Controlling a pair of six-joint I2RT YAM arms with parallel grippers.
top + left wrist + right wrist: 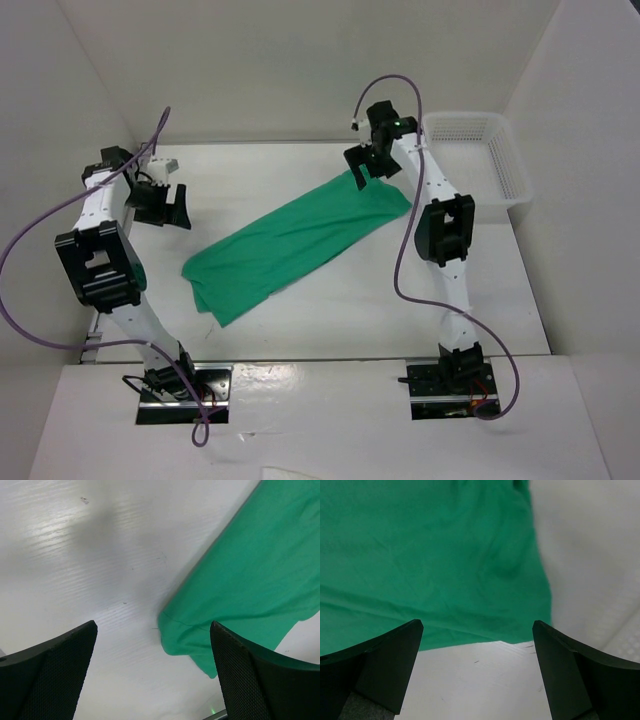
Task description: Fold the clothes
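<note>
At table centre: shirt (295, 245), flat on table (500, 300), a long band running 7 to 1 o'clock.
Left gripper (168, 212): 10 o'clock of shirt, over bare table; jaws spread, empty.
Right gripper (365, 172): above shirt's 1 o'clock end; jaws spread, empty.
Basket (512, 165): 2 o'clock corner, apart from shirt.
Step, judged: halving the band end to end.
Method: pinch both corners of one short end, all layers together; lift low; lay onto far end, hems matched; smooth before release.
Writing: none legible; no brand or label seen.
</note>
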